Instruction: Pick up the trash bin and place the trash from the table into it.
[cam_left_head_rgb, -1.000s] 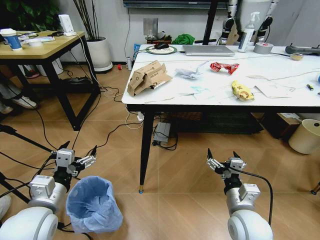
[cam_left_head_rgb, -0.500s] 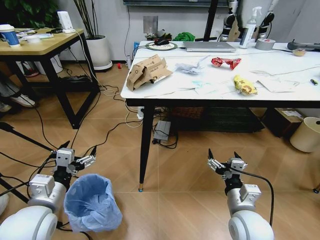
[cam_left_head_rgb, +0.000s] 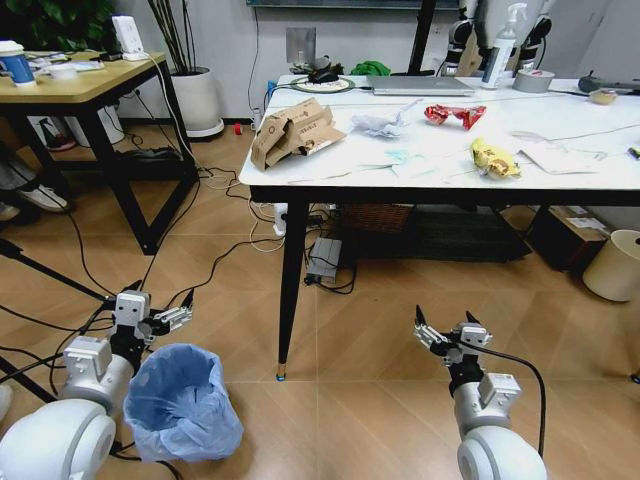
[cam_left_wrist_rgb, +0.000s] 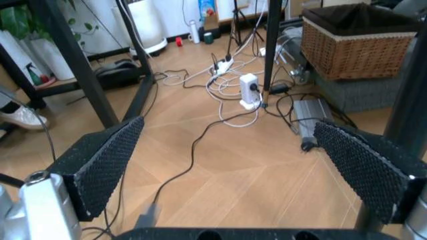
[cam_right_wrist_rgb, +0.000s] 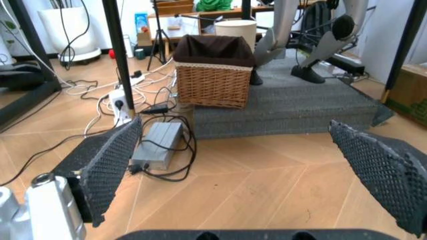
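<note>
The trash bin (cam_left_head_rgb: 183, 402), lined with a crinkled light-blue bag, stands on the floor at the lower left. My left gripper (cam_left_head_rgb: 157, 311) hovers open just behind the bin's far rim, apart from it; its fingers (cam_left_wrist_rgb: 100, 167) are spread wide. On the table (cam_left_head_rgb: 560, 178) lies the trash: a torn brown cardboard box (cam_left_head_rgb: 292, 132), crumpled white paper (cam_left_head_rgb: 381, 123), a red wrapper (cam_left_head_rgb: 451, 114), a yellow wrapper (cam_left_head_rgb: 495, 157) and clear plastic (cam_left_head_rgb: 405, 163). Low over the floor in front of the table, my right gripper (cam_left_head_rgb: 446, 334) is open and holds nothing, fingers (cam_right_wrist_rgb: 107, 167) apart.
A wooden desk (cam_left_head_rgb: 85, 90) stands at the left, with cables (cam_left_head_rgb: 215, 265) trailing over the floor. Under the table are a wicker basket (cam_right_wrist_rgb: 215, 72) and a power brick (cam_right_wrist_rgb: 157, 145). A cream bin (cam_left_head_rgb: 612, 266) sits at the right. A laptop (cam_left_head_rgb: 420, 86) and tape roll (cam_left_head_rgb: 533, 80) rest on the table.
The whole head view has shifted: the table now sits higher and farther in the picture, so the camera moved. Both grippers stay open in about the same places.
</note>
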